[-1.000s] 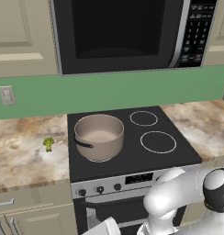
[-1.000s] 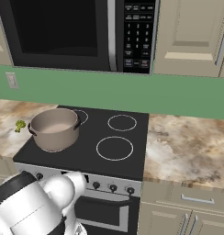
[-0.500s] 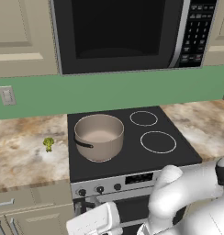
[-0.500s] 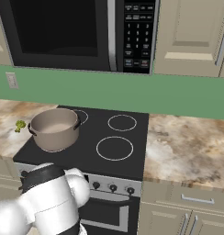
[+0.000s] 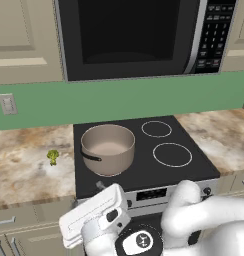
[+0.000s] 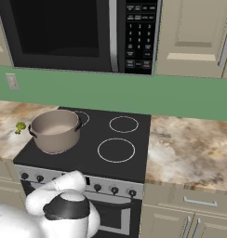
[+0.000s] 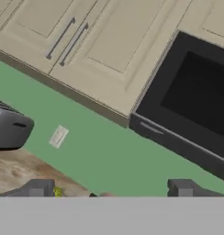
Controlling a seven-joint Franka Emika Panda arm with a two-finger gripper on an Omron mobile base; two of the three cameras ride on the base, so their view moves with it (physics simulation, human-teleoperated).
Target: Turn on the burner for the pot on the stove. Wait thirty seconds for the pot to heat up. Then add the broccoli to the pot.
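Observation:
The beige pot [image 5: 108,148] [image 6: 55,130] stands on the front left ring of the black glass-top stove [image 5: 144,172] [image 6: 87,155]. The small green broccoli [image 5: 53,156] [image 6: 20,126] lies on the marble counter just left of the stove, apart from the pot. My white hand [image 5: 94,220] hangs low in front of the stove's silver front panel, at its left end. In the hand view my gripper [image 7: 109,190] is open, its fingertips [image 7: 38,187] wide apart with nothing between them. A speck of the broccoli [image 7: 57,192] shows beside the left tip.
A black microwave [image 5: 129,35] [image 6: 83,32] hangs over the stove, with beige cabinets [image 6: 194,35] beside it. Small black knobs [image 6: 114,189] line the front panel. A wall outlet [image 5: 7,104] [image 7: 58,136] sits on the green backsplash. A dark rounded appliance [image 7: 8,128] stands at the counter's far left.
My arm has swung lower and across the stove's front, and the hand has come up at the panel's left end. The pot and broccoli have not moved.

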